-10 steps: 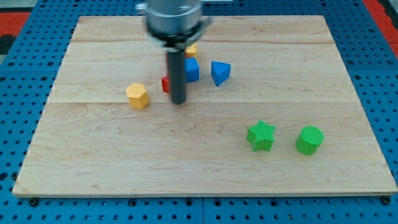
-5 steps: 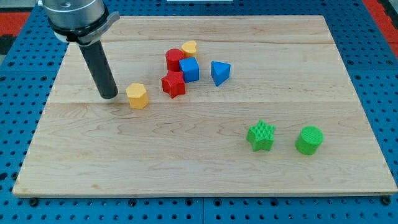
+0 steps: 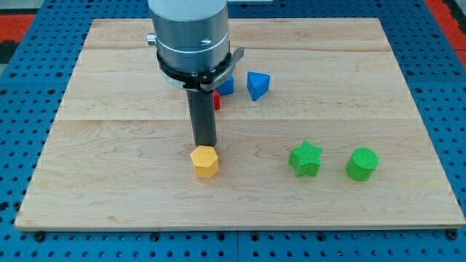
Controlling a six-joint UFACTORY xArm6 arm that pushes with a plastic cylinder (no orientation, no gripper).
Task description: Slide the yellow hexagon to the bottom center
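Note:
The yellow hexagon (image 3: pixel 205 161) lies on the wooden board (image 3: pixel 109 182), a little left of the middle and in the lower half. My tip (image 3: pixel 205 144) stands just above it toward the view's top and touches or nearly touches its upper edge. The rod rises from there into the arm's grey body (image 3: pixel 191 36), which hides part of the block cluster behind it.
A blue triangular block (image 3: pixel 258 84) and a blue cube (image 3: pixel 227 85) show to the right of the rod, with a sliver of a red block (image 3: pixel 217 101). A green star (image 3: pixel 306 159) and a green cylinder (image 3: pixel 362 163) sit at the lower right.
My tip swung from the cluster to the hexagon's left, then came round above it. The yellow hexagon slid right and toward the view's bottom. The arm now covers the red and yellow blocks.

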